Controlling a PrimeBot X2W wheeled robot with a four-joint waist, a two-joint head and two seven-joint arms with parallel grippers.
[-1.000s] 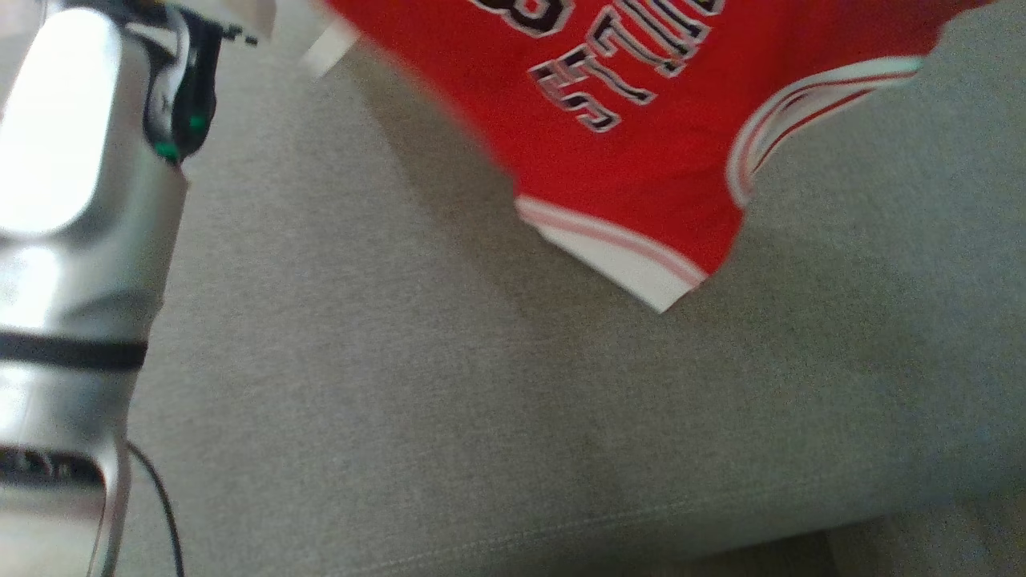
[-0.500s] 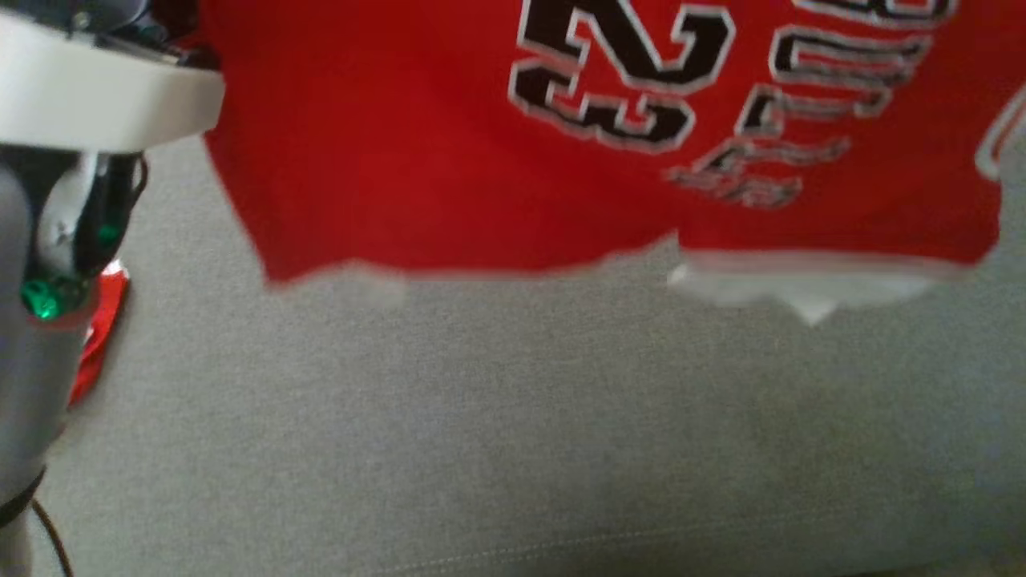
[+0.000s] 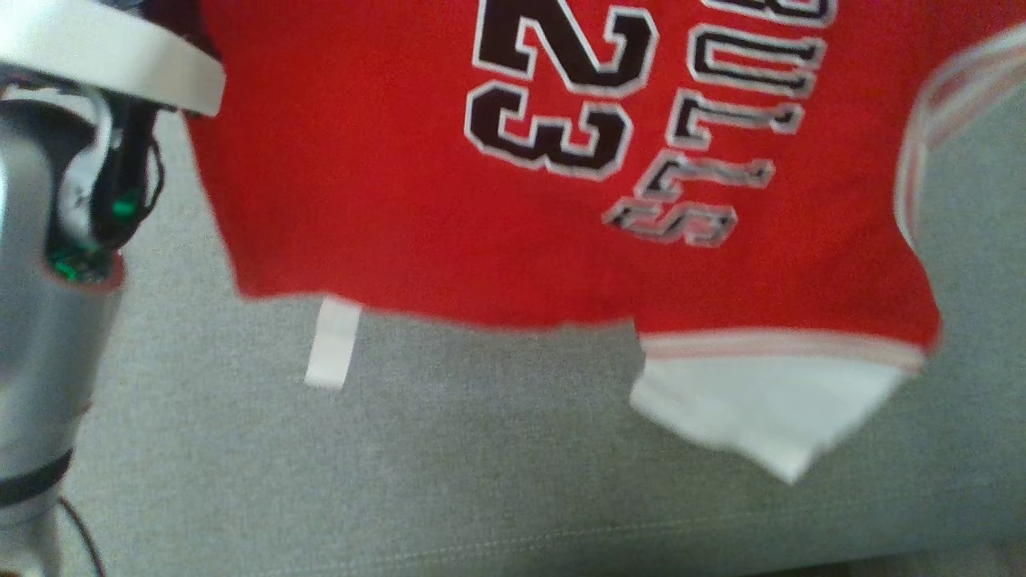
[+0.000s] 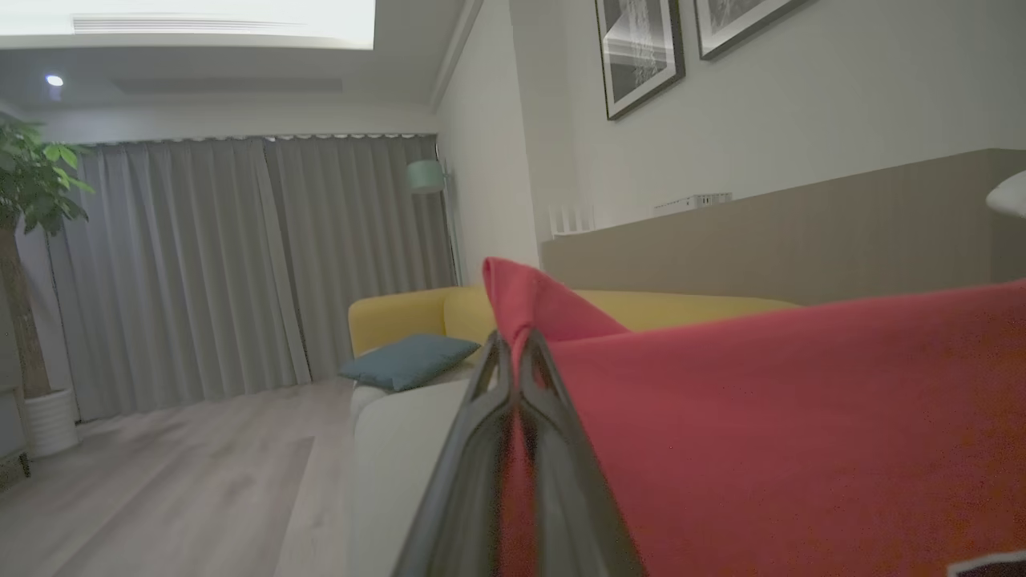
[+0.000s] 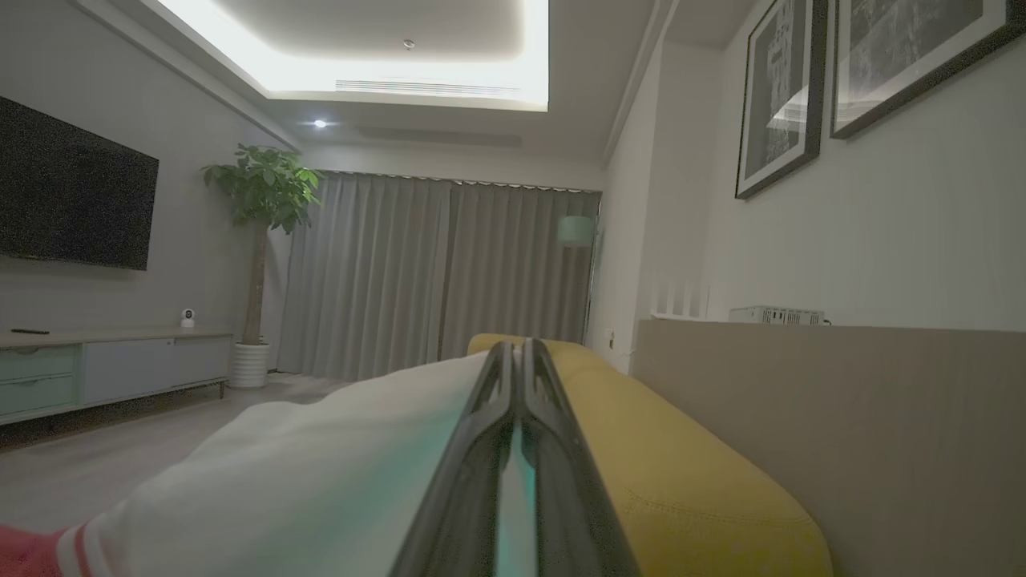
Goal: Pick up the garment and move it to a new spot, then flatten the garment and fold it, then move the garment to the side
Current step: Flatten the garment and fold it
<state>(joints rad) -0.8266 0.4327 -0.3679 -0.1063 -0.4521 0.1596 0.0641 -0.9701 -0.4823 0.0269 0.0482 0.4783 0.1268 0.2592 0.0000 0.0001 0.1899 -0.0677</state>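
Note:
The garment point(image 3: 401, 200) is a red jersey with a black "23" and white trim. It hangs spread out in the air above the grey sofa seat point(image 3: 481, 497), with a white tag point(image 3: 333, 344) and a white-edged corner drooping from its lower edge. In the left wrist view my left gripper point(image 4: 513, 340) is shut on a peak of the red cloth point(image 4: 761, 433). My right gripper point(image 5: 517, 346) is shut on the garment's white trim point(image 5: 321, 473). The silver left forearm point(image 3: 48, 320) stands at the head view's left edge.
A yellow sofa point(image 5: 681, 481) with a blue cushion point(image 4: 409, 361) lies beyond the grippers. A low beige wall panel point(image 5: 842, 385) runs along the right. A potted plant point(image 5: 256, 192), a TV point(image 5: 72, 200) and a low cabinet point(image 5: 112, 373) stand across the wooden floor.
The garment now spreads across the top of the head view, its number in sight, and its hem and white corner hang lower. The left forearm sits further left; the view itself may have shifted.

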